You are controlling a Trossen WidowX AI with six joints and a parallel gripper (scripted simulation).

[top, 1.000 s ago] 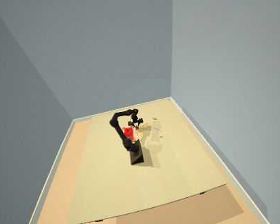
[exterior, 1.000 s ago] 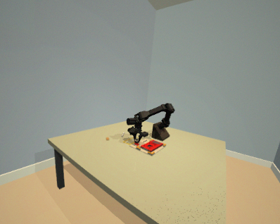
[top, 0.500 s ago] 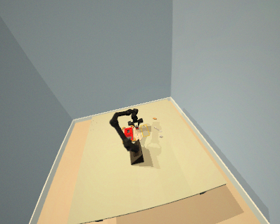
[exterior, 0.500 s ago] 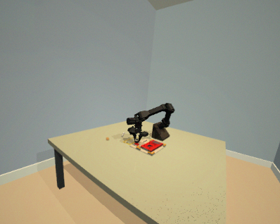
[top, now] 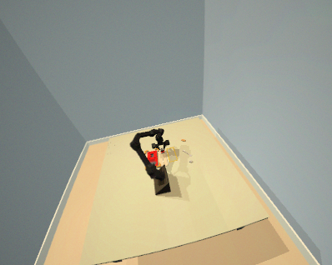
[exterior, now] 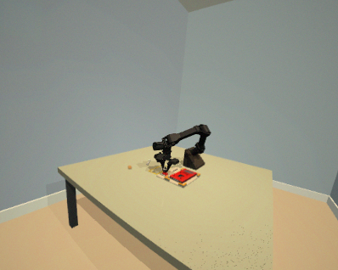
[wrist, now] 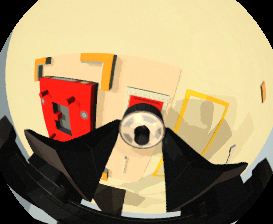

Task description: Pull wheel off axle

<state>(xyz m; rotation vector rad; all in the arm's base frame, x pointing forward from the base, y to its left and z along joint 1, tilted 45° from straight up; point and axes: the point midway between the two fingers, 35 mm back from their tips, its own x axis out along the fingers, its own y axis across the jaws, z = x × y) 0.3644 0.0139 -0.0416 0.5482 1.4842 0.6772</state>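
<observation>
Arm [exterior: 188,135] arched forward from base, wrist pointing down. Gripper [wrist: 141,137] clamped on wheel [wrist: 141,128] — fingers part-spread.

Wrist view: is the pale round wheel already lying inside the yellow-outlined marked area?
No, the pale round wheel sits between the black gripper fingers, left of the yellow-outlined marked area, not inside it.
</observation>
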